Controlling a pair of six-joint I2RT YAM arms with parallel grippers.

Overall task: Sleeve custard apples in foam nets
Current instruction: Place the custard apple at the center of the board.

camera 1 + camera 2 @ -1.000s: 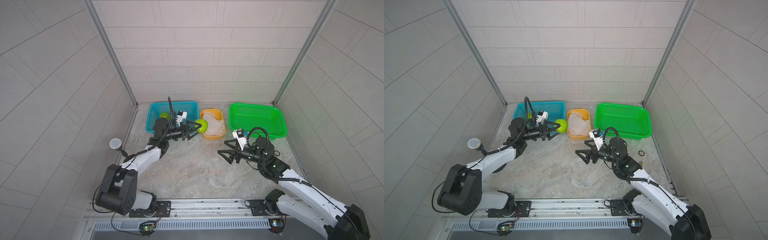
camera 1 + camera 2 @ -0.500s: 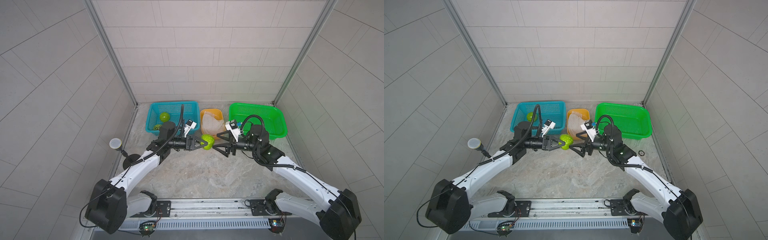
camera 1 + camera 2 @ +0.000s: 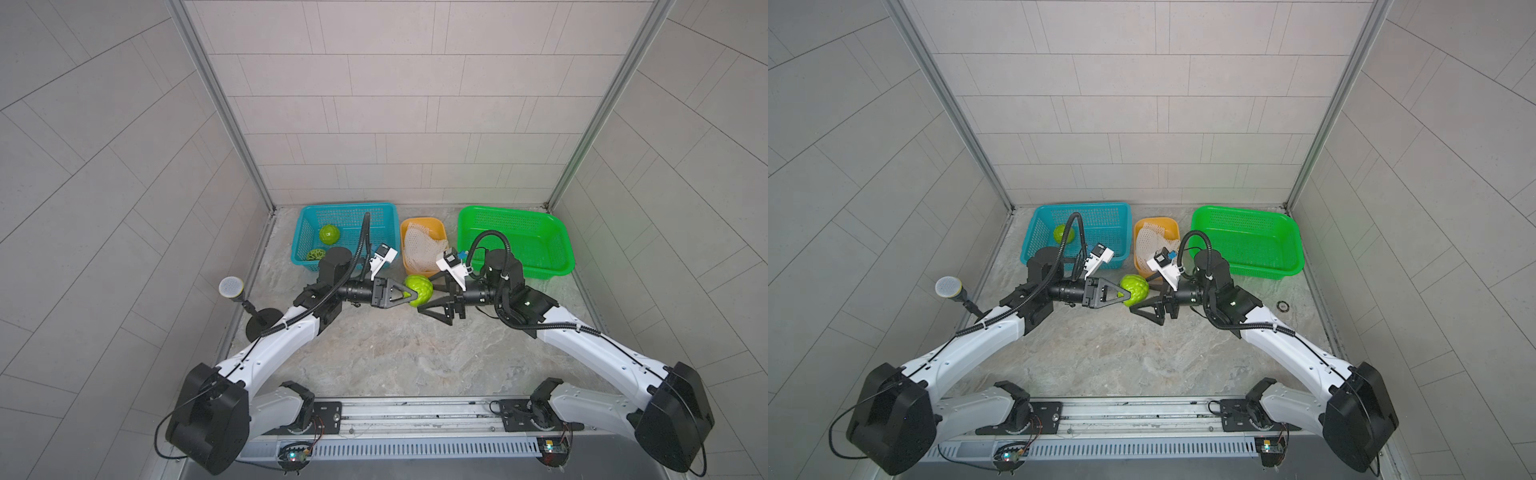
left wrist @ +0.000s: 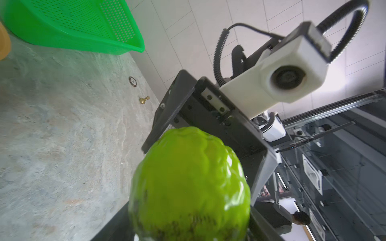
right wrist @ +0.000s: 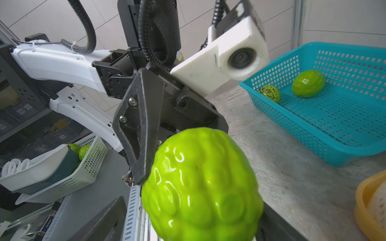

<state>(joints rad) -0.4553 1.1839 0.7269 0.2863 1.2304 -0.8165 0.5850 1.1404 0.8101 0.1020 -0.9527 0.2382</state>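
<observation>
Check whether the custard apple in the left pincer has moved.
Yes. The custard apple moved from alongside the orange basket to just off its near end.

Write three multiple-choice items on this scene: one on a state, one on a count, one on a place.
1. The left claw is: A) shut on a custard apple B) open, empty C) shut, empty
2. Custard apples in the blue basket: A) none B) two C) three
3. The nets lie in the: A) blue basket B) orange basket C) green basket

1 A, it clamps the green fruit; 2 B, one plus a darker one lie inside; 3 B, white mesh fills the orange one, and none shows in the green.
</observation>
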